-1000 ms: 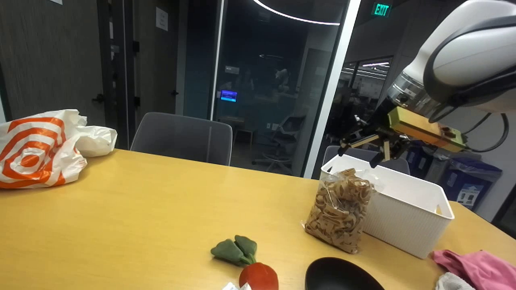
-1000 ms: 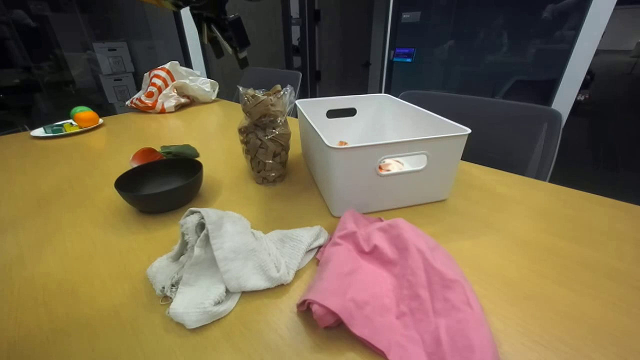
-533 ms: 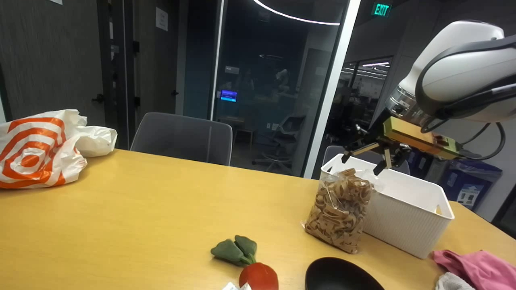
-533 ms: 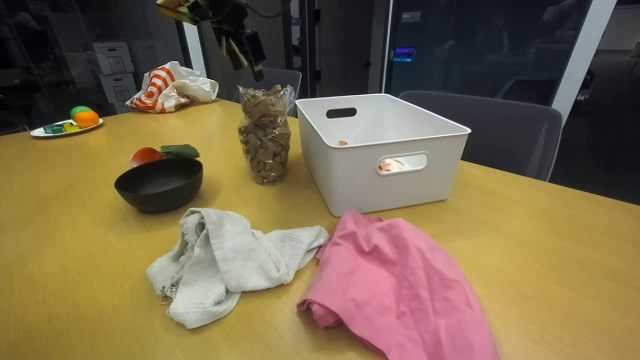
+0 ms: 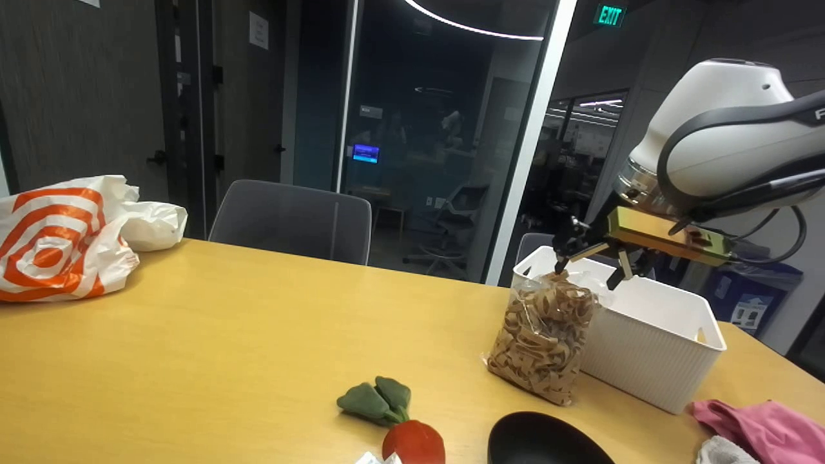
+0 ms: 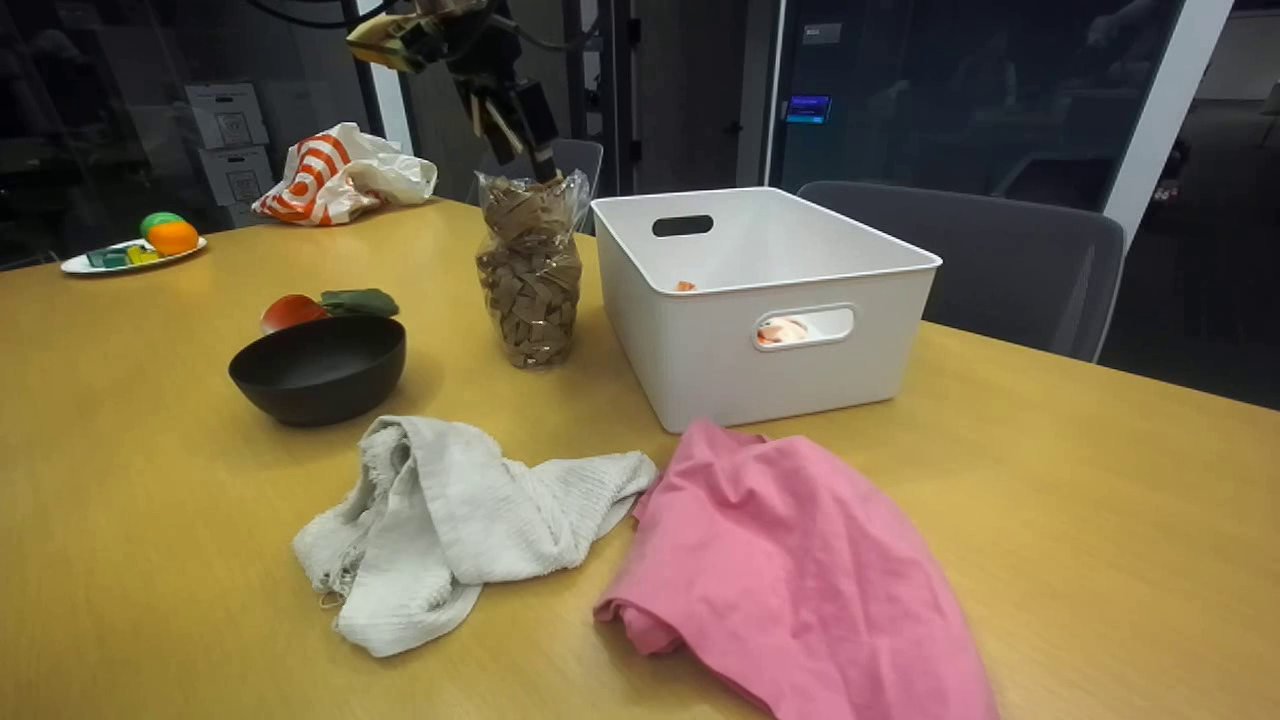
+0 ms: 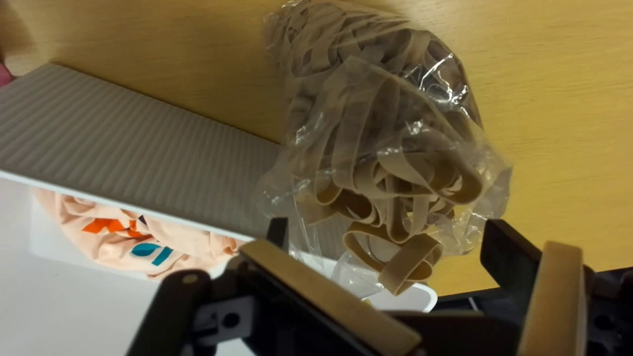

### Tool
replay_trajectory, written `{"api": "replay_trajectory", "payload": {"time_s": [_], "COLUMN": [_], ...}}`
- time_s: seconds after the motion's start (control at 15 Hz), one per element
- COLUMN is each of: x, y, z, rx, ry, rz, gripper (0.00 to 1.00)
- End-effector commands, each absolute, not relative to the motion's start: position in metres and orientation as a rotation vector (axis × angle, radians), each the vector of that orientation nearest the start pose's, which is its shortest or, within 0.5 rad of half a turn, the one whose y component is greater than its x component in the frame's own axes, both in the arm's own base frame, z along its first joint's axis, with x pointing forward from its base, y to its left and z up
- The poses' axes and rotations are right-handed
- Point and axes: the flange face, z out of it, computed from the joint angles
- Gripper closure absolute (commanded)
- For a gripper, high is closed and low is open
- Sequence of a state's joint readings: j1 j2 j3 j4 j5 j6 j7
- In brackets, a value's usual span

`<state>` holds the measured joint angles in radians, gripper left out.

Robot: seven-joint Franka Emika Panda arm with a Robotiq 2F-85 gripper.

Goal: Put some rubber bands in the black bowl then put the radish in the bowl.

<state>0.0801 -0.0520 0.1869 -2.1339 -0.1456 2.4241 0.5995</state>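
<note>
The black fingers (image 7: pixel 554 296) with tan pads stand spread wide with nothing clasped between them, just above the mouth of a clear, crinkled plastic bag (image 7: pixel 447 89) packed with flat tan rubber bands (image 7: pixel 408 262); a few loops poke up there, and whether a fingertip already touches one I cannot tell. The bag stands upright on the yellow wooden table (image 5: pixel 258 354), close beside a white ribbed plastic bin (image 5: pixel 638 357), while the round black bowl (image 6: pixel 320 402) sits near by with no bands in sight inside and the red, round radish (image 5: pixel 416 444) with green leaves lies just outside it, so the first grasp looks to be ahead. The likeliest trouble, I judge, is loose film pinched along with the loops, since it drapes right around them: a lift could then carry or topple the whole bag. The bands also look tangled, so one may drag up a string of others that fall short of the bowl. In the wrist view one finger overlaps the bin's rim, and the gripper (image 7: pixel 389 237), lowered off-line, could knock against it. Later, a springy heap of bands might give the radish a poor seat, and its round body could roll out
</note>
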Motion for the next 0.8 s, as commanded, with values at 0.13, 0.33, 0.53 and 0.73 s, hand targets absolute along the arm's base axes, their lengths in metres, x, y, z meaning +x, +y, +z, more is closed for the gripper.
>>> {"api": "replay_trajectory", "payload": {"time_s": [0.13,0.33,0.53,0.73], "x": [0.557,0.561,0.564,0.565], "y": [0.159,0.155,0.153,0.153], "z": [0.465,0.454,0.446,0.443], "rx": [-3.061,-3.05,-3.043,-3.034], "ry": [0.339,0.381,0.412,0.425], "rz": [-0.613,-0.569,-0.541,-0.514], "gripper": [0.0,0.0,0.0,0.0]}}
